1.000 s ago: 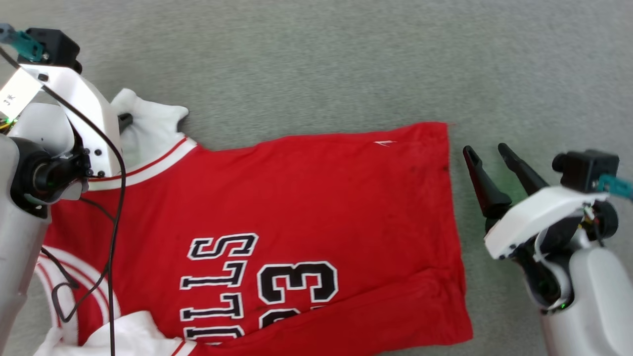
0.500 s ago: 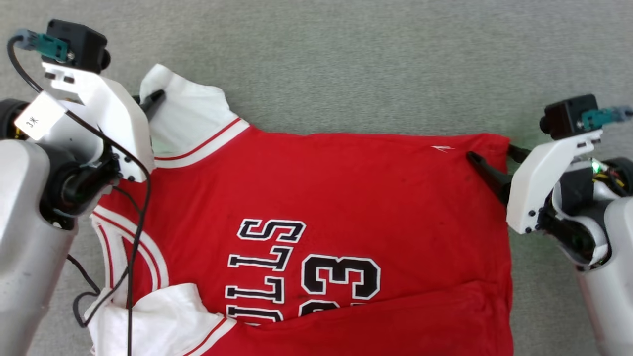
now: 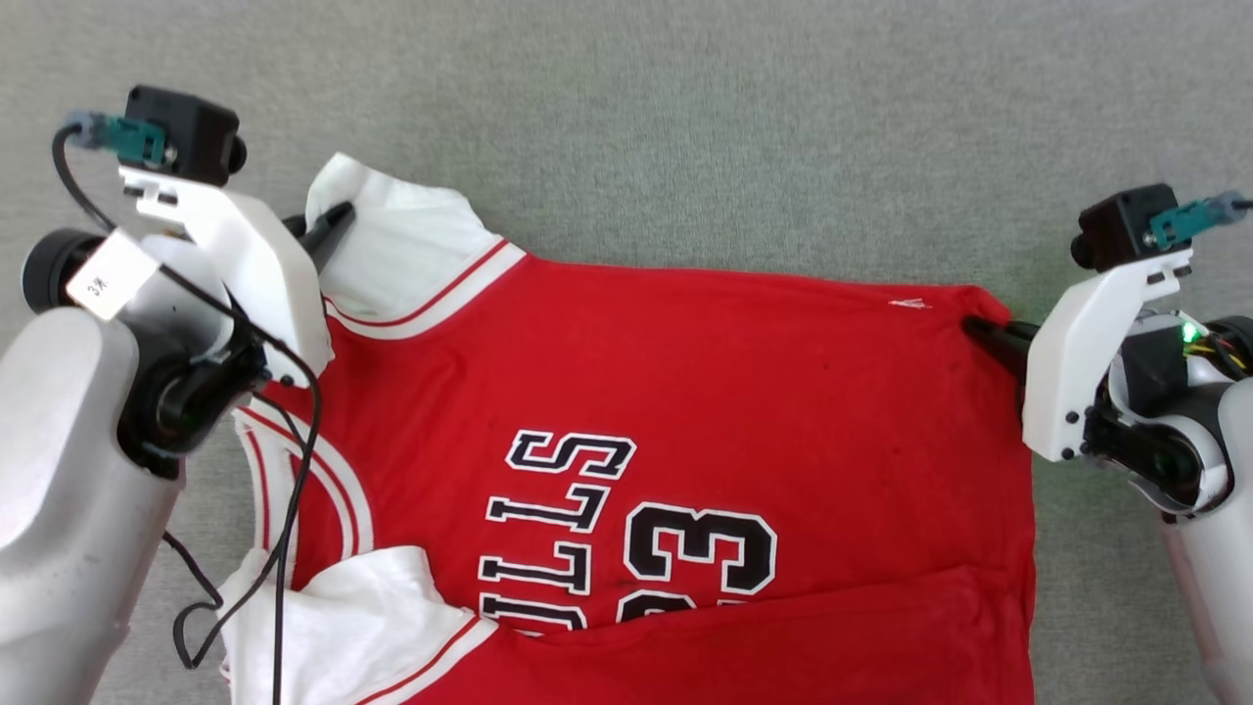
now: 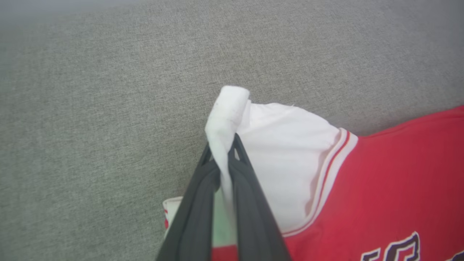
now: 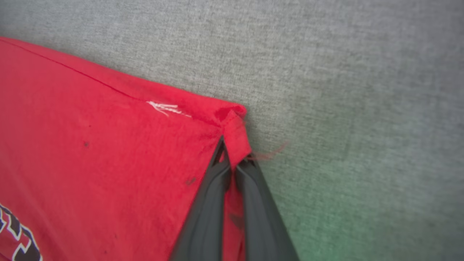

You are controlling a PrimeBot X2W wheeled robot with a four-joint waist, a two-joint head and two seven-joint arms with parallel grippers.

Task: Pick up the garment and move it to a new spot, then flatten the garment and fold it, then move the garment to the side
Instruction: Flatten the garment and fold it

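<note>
We are flattening the garment [image 3: 685, 392]: left claw [image 4: 226, 145] clamps its white sleeve [image 4: 286, 152], right claw [image 5: 232, 154] its hem corner [image 5: 233, 119]. Next, we should draw it taut evenly.

We read the garment [image 3: 744, 392] as soft matt knit cloth; worktop [image 3: 685, 117] is coarse grey woven fabric, matt; right pincer [image 5: 233, 156] fingers [image 5: 206, 217] look smooth dark matt plastic.

Garment [image 3: 734, 392] on surface [image 3: 685, 117], left claw [image 3: 338, 211] at sleeve [image 3: 401, 245]; right claw [image 3: 976, 327] at hem [image 3: 984, 304]
</note>
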